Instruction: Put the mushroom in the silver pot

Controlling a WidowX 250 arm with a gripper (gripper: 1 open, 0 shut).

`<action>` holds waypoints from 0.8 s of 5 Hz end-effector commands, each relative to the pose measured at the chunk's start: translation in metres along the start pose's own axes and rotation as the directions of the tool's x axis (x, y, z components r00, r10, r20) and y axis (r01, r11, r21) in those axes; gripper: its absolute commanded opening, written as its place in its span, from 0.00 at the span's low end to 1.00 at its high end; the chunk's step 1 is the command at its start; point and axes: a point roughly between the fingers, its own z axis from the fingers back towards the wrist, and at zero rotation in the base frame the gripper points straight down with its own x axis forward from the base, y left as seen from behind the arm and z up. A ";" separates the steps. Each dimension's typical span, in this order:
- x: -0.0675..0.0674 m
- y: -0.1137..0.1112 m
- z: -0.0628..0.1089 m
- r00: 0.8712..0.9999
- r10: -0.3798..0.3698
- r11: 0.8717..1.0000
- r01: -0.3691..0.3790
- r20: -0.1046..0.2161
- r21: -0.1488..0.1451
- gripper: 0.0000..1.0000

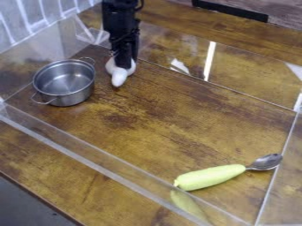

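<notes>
The mushroom lies on the wooden table at the back left; its white stem pokes out below the gripper while the red-orange cap is mostly hidden. My black gripper points straight down onto the cap end, and its fingers are closed in on the mushroom. The silver pot stands empty and upright to the left of the mushroom, a short way from it.
A long yellow-green vegetable lies at the front right, touching a metal spoon. Low clear plastic walls enclose the work area. A tiled wall runs along the back left.
</notes>
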 end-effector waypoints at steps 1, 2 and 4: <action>-0.019 -0.007 0.064 0.998 0.056 0.993 -0.054 0.016 -0.106 0.00; -0.015 -0.013 0.085 0.996 0.083 0.992 -0.078 0.040 -0.103 0.00; 0.017 0.005 0.113 0.983 0.169 0.980 -0.160 0.069 -0.122 0.00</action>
